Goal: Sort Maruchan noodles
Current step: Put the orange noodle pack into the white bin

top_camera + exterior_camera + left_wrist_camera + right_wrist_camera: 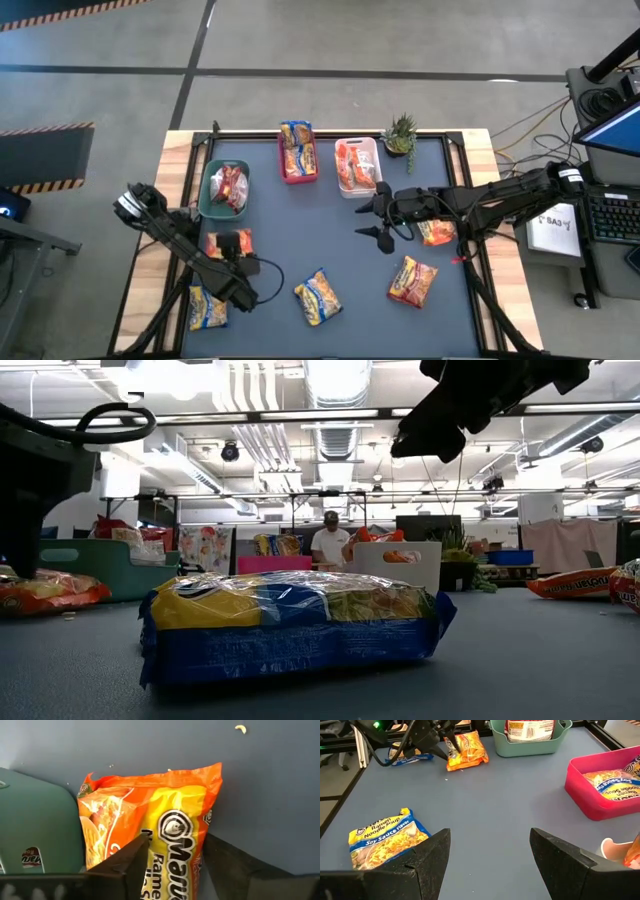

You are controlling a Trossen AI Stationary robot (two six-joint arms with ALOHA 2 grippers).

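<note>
My left gripper (238,250) is down on an orange noodle packet (226,243) lying flat on the mat, just in front of the green bin (212,200). My right gripper (376,220) hovers open above bare mat near the white bin (372,150) and touches nothing. More packets lie flat on the table: two yellow-and-blue ones (207,308) (318,297) and two orange ones (412,281) (436,232). The green bin holds a red-orange packet (230,186), the red bin (284,165) yellow-and-blue ones, and the white bin orange ones. My left gripper is closing on the orange packet's near end (172,870), not yet pinching it between the two fingers (127,865), which come slanting down from above. One finger lies over the packet's face, and the other sits at its side edge. The packet rests flat on the mat.
A small potted plant (400,133) stands at the far edge beside the white bin. Noodle crumbs (241,728) lie on the mat. Open mat lies in the middle of the table (290,235). A person (330,545) stands in the room beyond the far edge.
</note>
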